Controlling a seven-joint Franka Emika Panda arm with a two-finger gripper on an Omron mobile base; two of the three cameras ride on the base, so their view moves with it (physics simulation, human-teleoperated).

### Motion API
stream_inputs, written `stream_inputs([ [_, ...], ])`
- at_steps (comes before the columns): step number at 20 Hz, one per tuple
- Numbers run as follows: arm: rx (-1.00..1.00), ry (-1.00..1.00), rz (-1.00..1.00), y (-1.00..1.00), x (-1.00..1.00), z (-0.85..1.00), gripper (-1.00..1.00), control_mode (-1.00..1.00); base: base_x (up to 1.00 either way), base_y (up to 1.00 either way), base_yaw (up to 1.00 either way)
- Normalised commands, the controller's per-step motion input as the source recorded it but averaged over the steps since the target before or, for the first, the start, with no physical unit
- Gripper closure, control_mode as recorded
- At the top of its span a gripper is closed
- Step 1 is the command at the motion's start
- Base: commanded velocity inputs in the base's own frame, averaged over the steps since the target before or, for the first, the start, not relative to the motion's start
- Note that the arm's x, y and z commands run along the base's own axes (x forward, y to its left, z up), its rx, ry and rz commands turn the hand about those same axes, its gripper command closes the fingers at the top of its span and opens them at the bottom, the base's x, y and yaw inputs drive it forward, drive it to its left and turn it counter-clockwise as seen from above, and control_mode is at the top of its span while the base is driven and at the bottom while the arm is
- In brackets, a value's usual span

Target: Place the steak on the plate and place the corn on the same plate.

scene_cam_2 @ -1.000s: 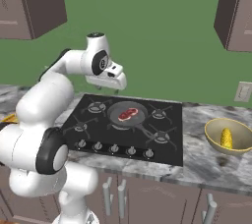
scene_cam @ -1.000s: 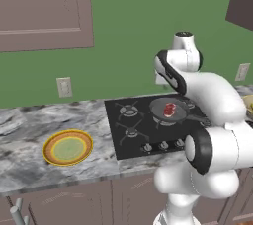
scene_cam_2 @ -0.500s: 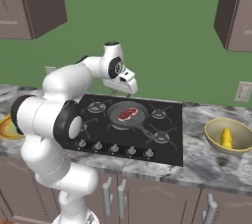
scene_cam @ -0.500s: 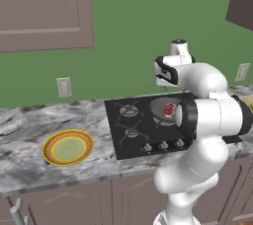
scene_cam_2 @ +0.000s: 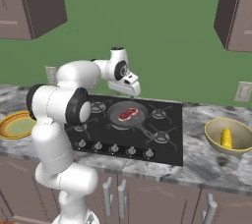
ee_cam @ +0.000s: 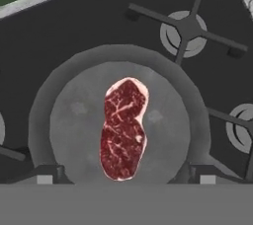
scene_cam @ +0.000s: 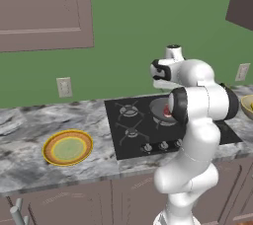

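**Gripper over pan, steak not yet lifted**

Gripper (scene_cam_2: 129, 90) hovering above grey pan (scene_cam_2: 129, 113) at centre of cooktop (scene_cam_2: 162, 134), pointed down. Finger tips (ee_cam: 44, 179) seen at bottom of hand view, set wide to either side of steak (ee_cam: 122, 129): jaws open, nothing held. Probably spread this way to straddle the meat's narrow width on descent.

Steak lying flat in middle of pan, long axis running toward the camera in hand view, centred between the tips. Good alignment for a straight drop.

Plate (scene_cam: 67, 147) on counter (scene_cam: 29, 169) left of cooktop, near front edge, nothing on it. Corn (scene_cam_2: 226, 138) resting in tan bowl (scene_cam_2: 231, 137) on counter right of cooktop. Both well apart from pan, so a long carry to the left expected after pickup.

Versus earlier frames: arm swung from back left of cooktop inward to directly above pan; wrist still pointing downward. Steak, plate, corn unmoved. Neither item placed yet.

Risk, as judged: thin flat meat on pan floor, fingertips may scrape pan before closing.
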Motion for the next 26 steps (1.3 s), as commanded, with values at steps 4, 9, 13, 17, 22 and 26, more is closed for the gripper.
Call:
stream_inputs([
  [4,0.00,0.00,0.00,0.01,0.00,-0.52,-1.00,-1.00,0.00,0.00,0.00],
  [9,0.03,0.00,0.00,0.00,0.00,-0.48,-1.00,-1.00,0.00,0.00,0.00],
  [13,0.00,0.00,0.00,0.00,0.00,-0.44,-1.00,-1.00,0.00,0.00,0.00],
  [17,0.00,0.00,0.00,0.00,0.05,-0.40,-1.00,-1.00,0.00,0.00,0.00],
  [22,0.00,0.00,0.00,0.00,0.00,-0.36,-1.00,-1.00,0.00,0.00,0.00],
  [26,0.00,0.00,0.00,0.00,0.03,-0.35,-1.00,-1.00,0.00,0.00,0.00],
])
